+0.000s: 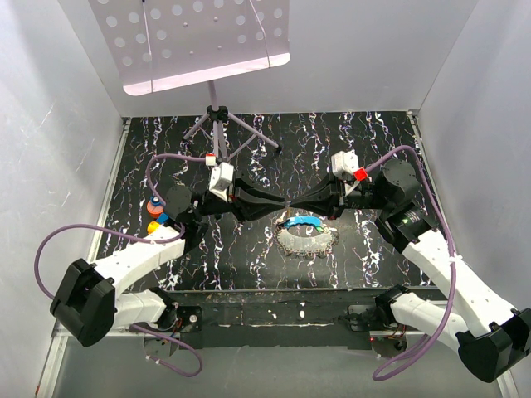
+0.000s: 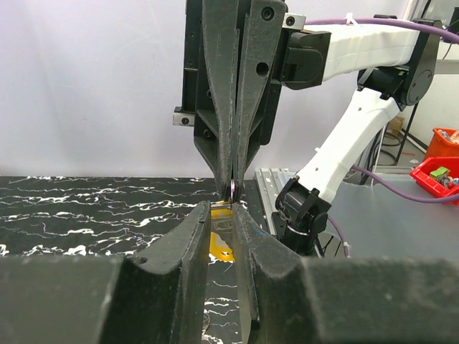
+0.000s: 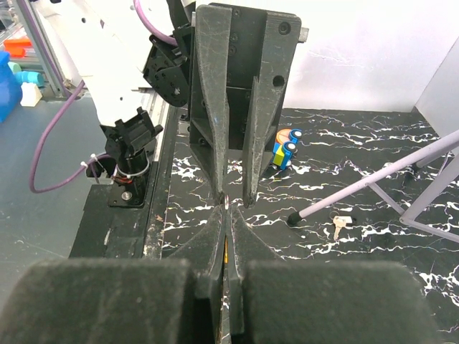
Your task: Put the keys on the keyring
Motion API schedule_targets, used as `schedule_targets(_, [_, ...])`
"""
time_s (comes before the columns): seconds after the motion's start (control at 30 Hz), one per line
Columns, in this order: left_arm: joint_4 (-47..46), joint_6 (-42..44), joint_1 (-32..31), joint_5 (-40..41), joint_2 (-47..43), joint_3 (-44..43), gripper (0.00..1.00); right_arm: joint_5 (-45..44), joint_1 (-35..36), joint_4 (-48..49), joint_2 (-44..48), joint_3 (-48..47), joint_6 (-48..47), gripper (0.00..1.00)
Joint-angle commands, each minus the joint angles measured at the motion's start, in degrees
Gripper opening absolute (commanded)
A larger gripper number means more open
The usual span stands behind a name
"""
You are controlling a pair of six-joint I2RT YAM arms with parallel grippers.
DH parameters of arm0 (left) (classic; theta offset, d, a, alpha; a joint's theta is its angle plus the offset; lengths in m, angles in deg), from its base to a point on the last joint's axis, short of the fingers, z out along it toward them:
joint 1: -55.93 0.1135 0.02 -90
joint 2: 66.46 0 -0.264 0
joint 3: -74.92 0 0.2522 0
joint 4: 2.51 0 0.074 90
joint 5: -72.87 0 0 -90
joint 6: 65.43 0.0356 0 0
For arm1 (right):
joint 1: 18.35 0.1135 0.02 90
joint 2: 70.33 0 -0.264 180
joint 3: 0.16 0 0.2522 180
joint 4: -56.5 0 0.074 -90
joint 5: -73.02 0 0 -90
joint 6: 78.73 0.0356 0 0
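My two grippers meet tip to tip above the middle of the table. My left gripper (image 1: 278,205) (image 2: 222,209) is slightly open, and the yellow-headed key (image 2: 219,244) hangs down below the fingertips. My right gripper (image 1: 299,204) (image 3: 226,213) is shut on the small metal keyring (image 2: 234,190), which shows edge-on in the right wrist view (image 3: 226,203). The key is right at the ring; I cannot tell whether it is threaded. A blue and grey thing lies on the table below the fingertips.
A tripod stand (image 1: 217,124) with a perforated tray (image 1: 199,41) stands at the back; one leg (image 3: 373,188) reaches near the grippers. A plain silver key (image 3: 341,225) lies by that leg. Small coloured toys (image 1: 153,214) sit at the left edge.
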Motion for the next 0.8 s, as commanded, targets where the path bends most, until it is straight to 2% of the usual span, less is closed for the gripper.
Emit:
schedule_targets(0.0, [-0.6, -0.1, -0.3, -0.8, -0.2, -2.3, 0.17, 0.0, -0.2, 2.9, -0.1, -0.3, 0.6, 0.01])
schedule_targets(0.2, [-0.9, -0.3, -0.5, -1.0, 0.0, -2.6, 0.13, -0.1, -0.1, 3.3, -0.3, -0.2, 1.4, 0.01])
schedule_targets(0.53, [0.1, -0.1, -0.8, -1.4, 0.3, -2.7, 0.13, -0.2, -0.1, 3.7, -0.5, -0.2, 1.8, 0.01])
schedule_targets(0.67, [1.8, 0.3, -0.9, -1.9, 0.5, -3.5, 0.02, -0.2, -0.1, 3.6, -0.5, -0.1, 1.7, 0.01])
schedule_targets(0.77, [3.4, 0.4, -0.9, -2.2, 0.5, -4.0, 0.00, -0.1, -0.1, 3.6, -0.6, 0.0, 1.7, 0.01])
